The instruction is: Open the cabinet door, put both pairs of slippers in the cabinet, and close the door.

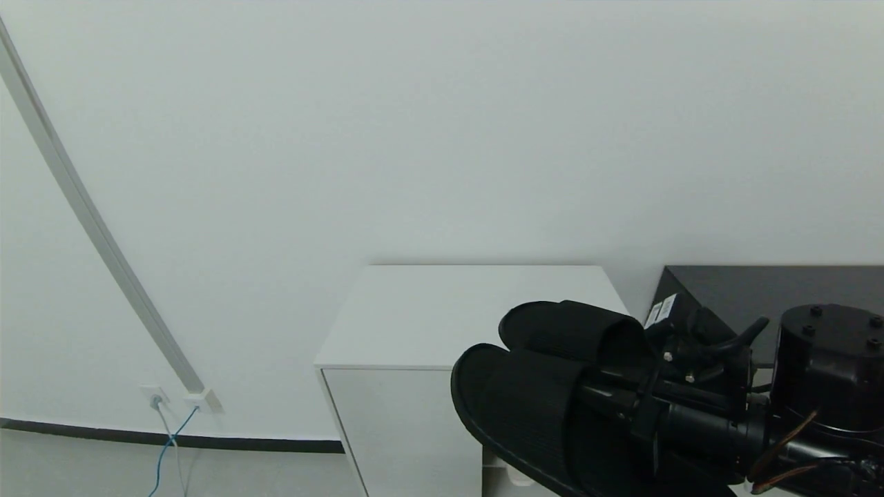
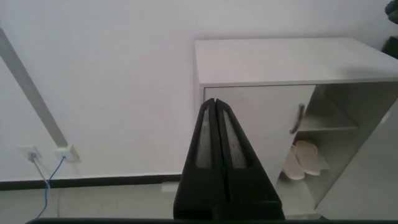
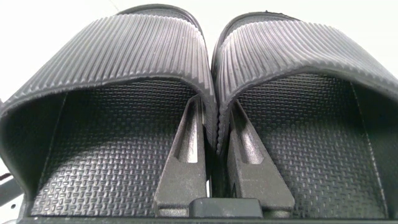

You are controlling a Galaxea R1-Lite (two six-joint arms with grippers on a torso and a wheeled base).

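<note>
A pair of black ribbed slippers (image 1: 539, 386) (image 3: 124, 62) hangs in front of the white cabinet (image 1: 449, 310), level with its top edge. My right gripper (image 3: 214, 155) is shut on the two touching inner walls of the pair, one finger inside each slipper. In the left wrist view the cabinet (image 2: 280, 62) stands with its right side open. A pale pair of slippers (image 2: 305, 160) lies on the bottom shelf inside. The left door with its handle (image 2: 297, 118) is closed. My left gripper (image 2: 215, 137) is shut on nothing, held back from the cabinet front.
A wall socket (image 1: 155, 397) with a blue cable (image 1: 166, 449) sits low on the wall left of the cabinet, under a slanting grey conduit (image 1: 90, 221). A dark surface (image 1: 760, 290) adjoins the cabinet on the right. The open door panel (image 2: 373, 180) juts out.
</note>
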